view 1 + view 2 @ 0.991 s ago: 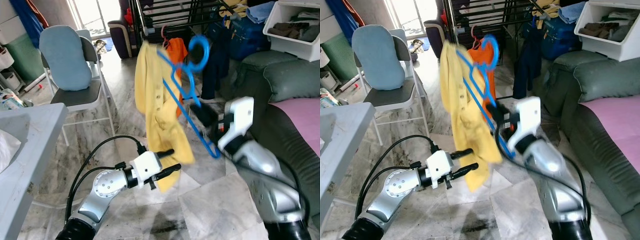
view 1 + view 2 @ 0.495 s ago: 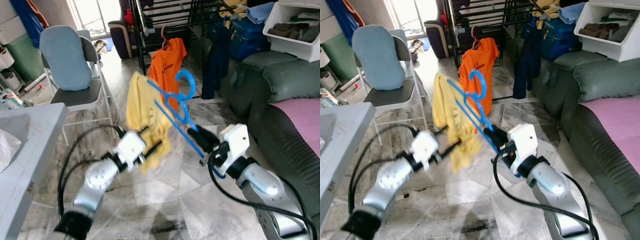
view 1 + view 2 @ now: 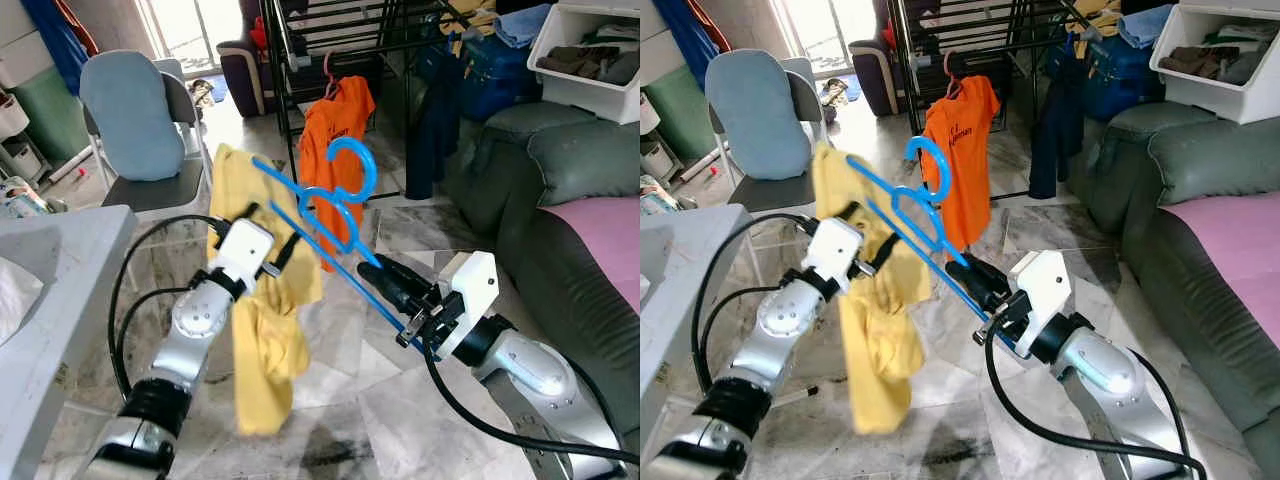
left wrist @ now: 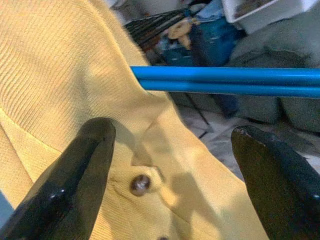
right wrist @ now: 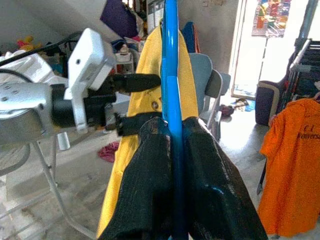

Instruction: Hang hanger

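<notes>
**Blue hanger held out, yellow shirt draped on one end**

The right pincer is pressed together on the upper bar of the blue hanger, its two black fingers clamped either side of the bar. The hanger is held out in the air, tilted, with its hook pointing up toward the drying rack.

A yellow shirt hangs from the hanger's far end and droops down toward the floor. The left pincer is at the shirt's upper part, just under the hanger's bar; its fingers are spread, with the buttoned cloth between them, and I cannot tell whether they touch it.

Behind the hanger, an orange shirt hangs on the rack on a pink hanger. A folding chair with a blue cushion stands at the left, near the corner of a grey counter. A green sofa is at the right, with a white bin above it.
</notes>
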### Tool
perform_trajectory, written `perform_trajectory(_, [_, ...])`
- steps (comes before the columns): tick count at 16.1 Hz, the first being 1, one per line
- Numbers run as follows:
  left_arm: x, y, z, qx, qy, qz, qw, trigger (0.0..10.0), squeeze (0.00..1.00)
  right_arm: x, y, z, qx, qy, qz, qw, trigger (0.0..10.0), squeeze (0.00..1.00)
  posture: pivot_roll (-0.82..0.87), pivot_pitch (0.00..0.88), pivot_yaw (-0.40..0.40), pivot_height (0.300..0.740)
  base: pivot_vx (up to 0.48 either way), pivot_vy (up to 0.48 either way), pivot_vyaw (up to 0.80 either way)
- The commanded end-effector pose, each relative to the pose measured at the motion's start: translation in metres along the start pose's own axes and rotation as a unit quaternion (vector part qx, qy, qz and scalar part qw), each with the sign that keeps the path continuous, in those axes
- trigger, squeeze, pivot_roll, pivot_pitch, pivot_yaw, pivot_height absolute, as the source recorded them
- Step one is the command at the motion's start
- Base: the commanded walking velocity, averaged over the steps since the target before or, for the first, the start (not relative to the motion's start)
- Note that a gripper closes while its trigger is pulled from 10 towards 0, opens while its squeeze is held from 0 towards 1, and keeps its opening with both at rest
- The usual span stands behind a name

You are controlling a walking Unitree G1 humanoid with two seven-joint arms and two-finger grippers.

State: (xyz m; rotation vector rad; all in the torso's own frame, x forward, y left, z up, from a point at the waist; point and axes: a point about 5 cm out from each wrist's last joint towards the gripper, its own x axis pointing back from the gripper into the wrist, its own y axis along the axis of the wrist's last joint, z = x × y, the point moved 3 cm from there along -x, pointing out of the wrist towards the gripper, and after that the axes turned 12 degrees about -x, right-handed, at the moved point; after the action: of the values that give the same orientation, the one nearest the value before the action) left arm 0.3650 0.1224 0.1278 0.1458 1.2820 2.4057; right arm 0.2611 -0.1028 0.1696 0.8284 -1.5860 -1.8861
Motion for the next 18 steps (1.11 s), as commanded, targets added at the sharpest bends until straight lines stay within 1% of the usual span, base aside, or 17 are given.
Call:
perform_trajectory(1, [-0.002,-0.002,0.009,0.000,0.017,0.007,1.000,10.0,1.00,-0.003,0.017,0.009,0.008,0.022,-0.036,0.999,10.0,0.00,-0.24,0.000,0.103,0.740,0.000,0.000,0.00])
perform_trajectory(5, [-0.001,-0.005,0.017,-0.014,0.039,0.010,0.999,10.0,1.00,-0.002,0.014,0.007,0.014,0.020,-0.028,0.999,10.0,0.00,-0.23,0.000,0.103,0.740,0.000,0.000,0.00])
perform_trajectory(6, [0.001,-0.005,0.019,-0.026,0.044,0.012,0.999,10.0,1.00,-0.002,0.013,0.005,0.016,0.017,-0.026,0.999,10.0,0.00,-0.23,0.000,0.103,0.740,0.000,0.000,0.00])
perform_trajectory(8, [0.004,-0.008,0.017,-0.032,0.041,0.015,0.999,10.0,1.00,-0.002,0.012,0.003,0.020,0.011,-0.025,0.999,10.0,0.00,-0.23,0.000,0.104,0.740,0.000,0.000,0.00])
perform_trajectory(9, [0.007,-0.009,0.014,-0.027,0.032,0.014,0.999,10.0,0.97,-0.002,0.012,0.002,0.021,0.009,-0.025,0.999,10.0,0.00,-0.22,0.000,0.103,0.740,0.000,0.000,0.00])
perform_trajectory(10, [0.011,-0.011,0.006,-0.020,0.017,0.012,1.000,10.0,0.90,-0.002,0.012,0.000,0.023,0.005,-0.026,0.999,10.0,0.00,-0.22,0.000,0.104,0.740,0.000,0.000,0.00])
perform_trajectory(12, [0.016,-0.012,-0.002,-0.014,0.004,0.011,1.000,10.0,0.83,-0.002,0.012,-0.001,0.026,0.002,-0.026,0.999,10.0,0.00,-0.22,0.000,0.104,0.740,0.000,0.000,0.00])
perform_trajectory(14, [0.018,-0.009,-0.008,-0.007,-0.003,-0.001,1.000,10.0,0.55,-0.004,0.012,-0.003,0.028,-0.001,-0.027,0.999,10.0,0.00,-0.22,0.000,0.103,0.740,0.000,0.000,0.00])
perform_trajectory(15, [0.018,-0.008,-0.008,-0.007,-0.001,-0.003,1.000,10.0,0.54,-0.005,0.012,-0.003,0.028,-0.002,-0.027,0.999,10.0,0.00,-0.22,0.000,0.103,0.740,0.000,0.000,0.00])
perform_trajectory(16, [0.018,-0.007,-0.006,-0.013,0.012,-0.006,1.000,10.0,0.42,-0.006,0.013,-0.003,0.028,-0.001,-0.029,0.999,10.0,0.00,-0.22,0.000,0.102,0.740,0.000,0.000,0.00])
perform_trajectory(17, [0.017,-0.006,-0.003,-0.015,0.024,-0.006,1.000,10.0,0.00,-0.006,0.014,-0.002,0.027,0.002,-0.031,0.999,10.0,0.00,-0.22,0.000,0.101,0.740,0.000,0.000,0.00])
perform_trajectory(18, [0.014,-0.005,0.001,-0.014,0.038,-0.005,0.999,10.0,0.00,-0.007,0.014,0.000,0.025,0.008,-0.030,0.999,10.0,0.00,-0.22,0.000,0.101,0.740,0.000,0.000,0.00])
